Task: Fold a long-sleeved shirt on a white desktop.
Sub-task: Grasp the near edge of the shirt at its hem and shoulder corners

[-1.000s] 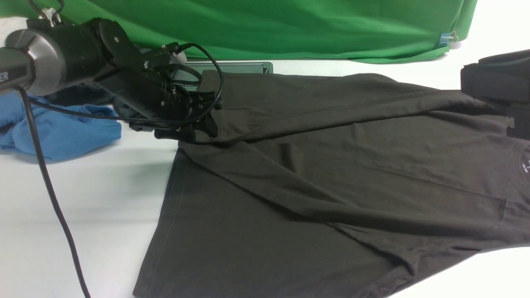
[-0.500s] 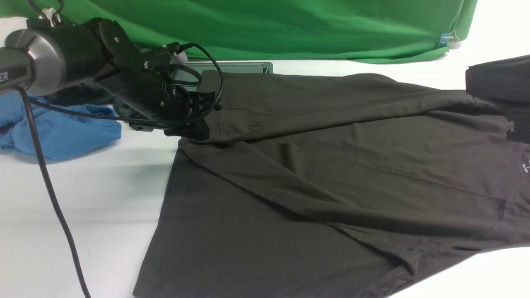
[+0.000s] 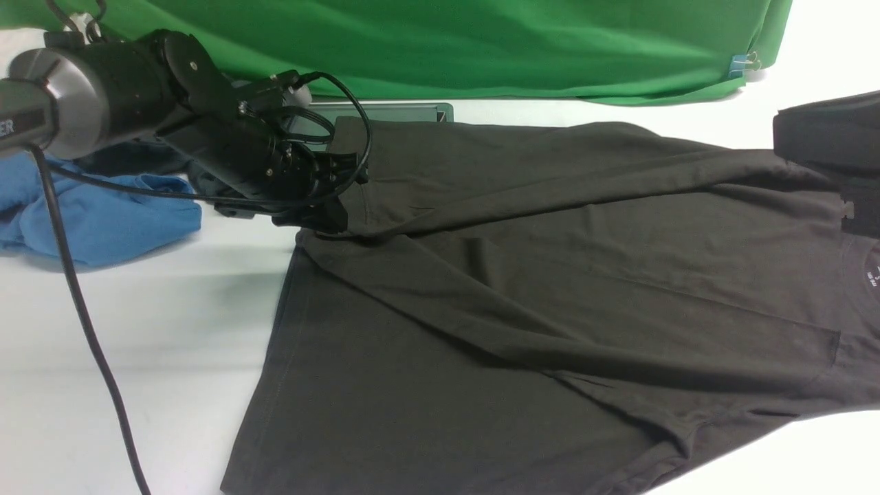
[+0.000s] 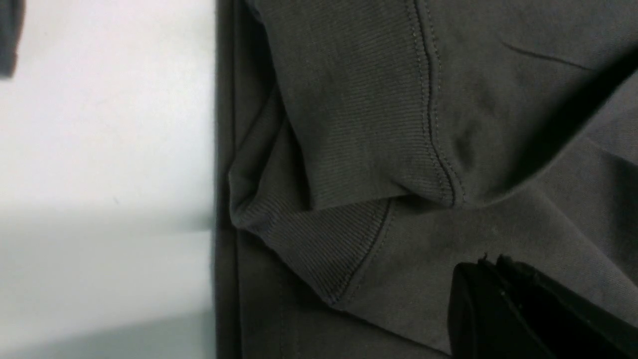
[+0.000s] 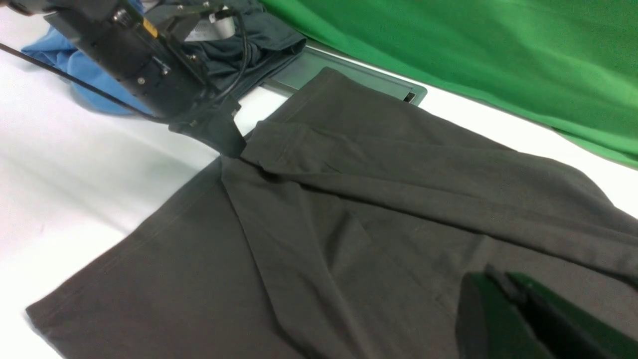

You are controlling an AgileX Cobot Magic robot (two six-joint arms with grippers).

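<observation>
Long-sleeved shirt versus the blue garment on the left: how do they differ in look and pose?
The long-sleeved shirt is dark brownish-black; the blue garment is bright blue. The long-sleeved shirt lies spread out, sleeves folded across its body; the blue garment is bunched up. Both rest on the white desktop.

Left arm (image 3: 137, 89): black housings joined to silver cylindrical link (image 3: 34, 103); white lettering printed; black cables (image 3: 82, 309) looped alongside; yellow sticker (image 5: 149, 28) affixed.

Soft grey shadows dull the white desktop (image 3: 137, 330).
</observation>
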